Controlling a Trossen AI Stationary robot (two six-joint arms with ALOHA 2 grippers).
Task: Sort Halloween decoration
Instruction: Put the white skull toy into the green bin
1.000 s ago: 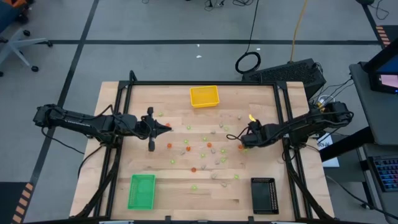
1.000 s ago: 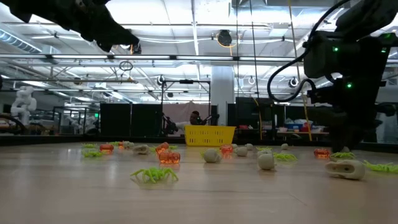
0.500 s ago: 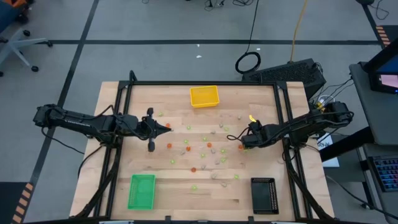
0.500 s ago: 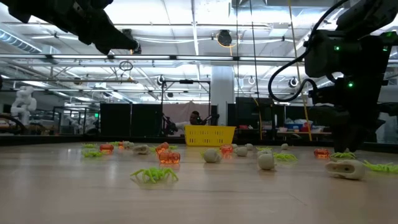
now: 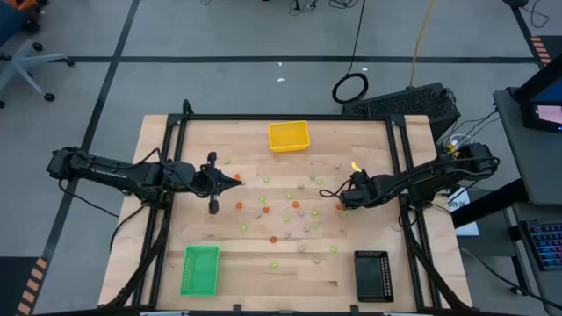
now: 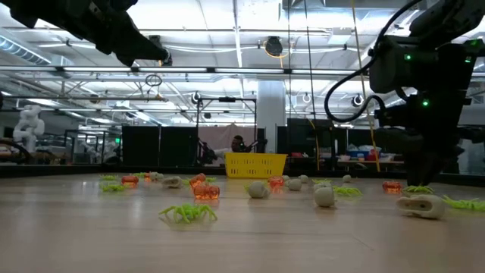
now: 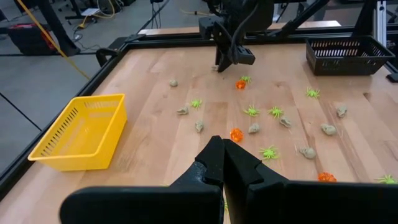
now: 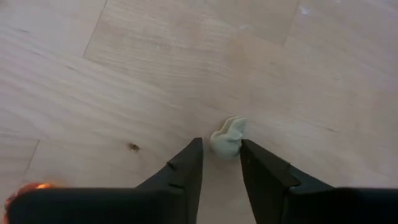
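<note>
the right gripper (image 8: 219, 163) is down at the desk (image 5: 237, 263), its fingers (image 8: 186, 163) slightly apart around a pale beige-grey piece (image 8: 226, 139). the left gripper (image 7: 222, 149) hangs above the desk's left side, fingers together. the halloween decoration pieces (image 5: 281, 211) lie scattered across the desk's middle.

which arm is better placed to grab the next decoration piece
Right. The right gripper is down at the table with its fingers open on either side of a pale beige piece. The left gripper is shut and holds nothing.
</note>
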